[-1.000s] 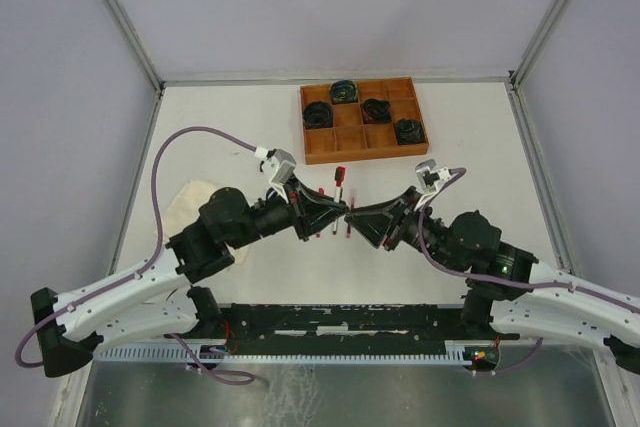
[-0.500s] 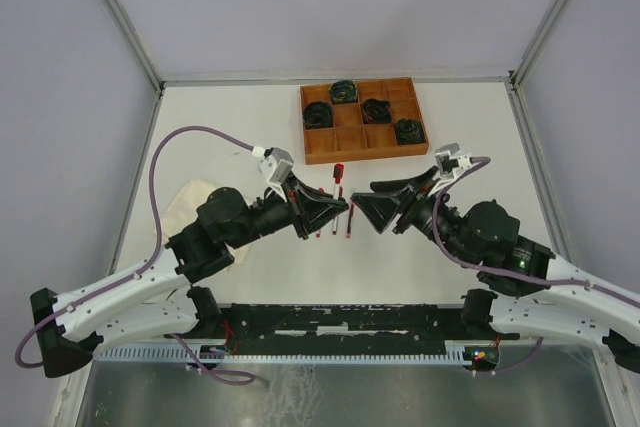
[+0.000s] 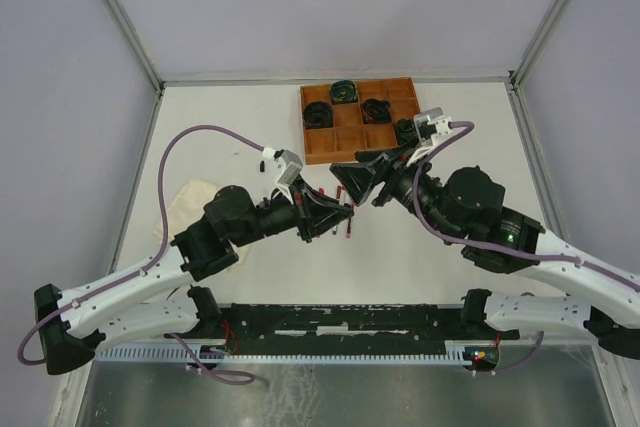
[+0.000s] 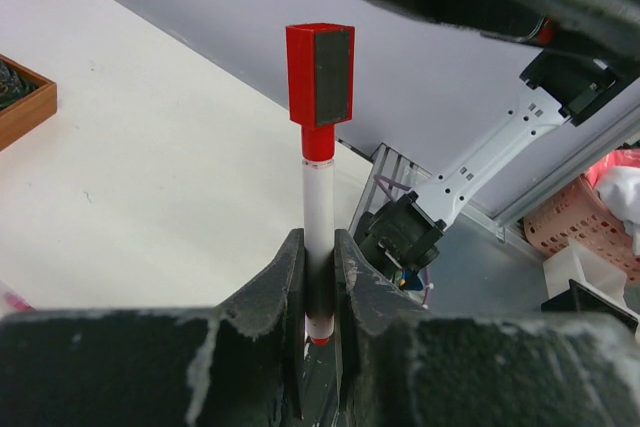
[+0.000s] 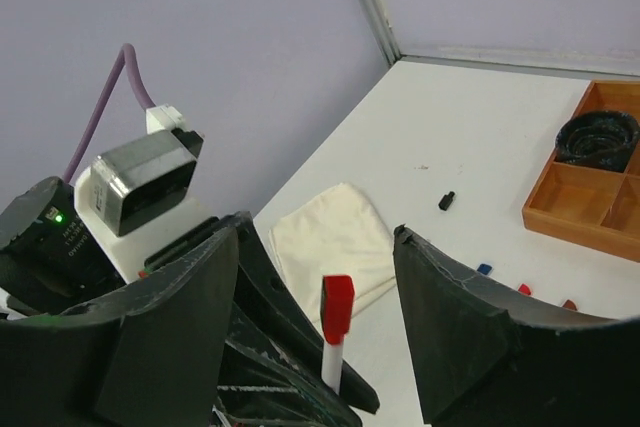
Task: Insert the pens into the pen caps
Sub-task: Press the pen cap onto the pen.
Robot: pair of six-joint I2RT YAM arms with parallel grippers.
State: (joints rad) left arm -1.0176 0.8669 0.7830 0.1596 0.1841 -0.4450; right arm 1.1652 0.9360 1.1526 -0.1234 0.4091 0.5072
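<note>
Two arms (image 3: 150,282) angle inward, left pincer (image 4: 318,252) pinching a red-capped pen (image 4: 318,192), right pincer (image 5: 316,252) spread nearby; wooden tray (image 3: 320,143) holds cable coils (image 3: 344,91).

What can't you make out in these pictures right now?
Top view: what lies on the table under the left gripper and right gripper; they cover it.
Right wrist view: the tray, cut off by the right edge.

white table (image 3: 230,117) | on it: wooden tray (image 3: 365,155) | cream cloth (image 3: 185,199) | black pen cap (image 5: 446,200)
</note>
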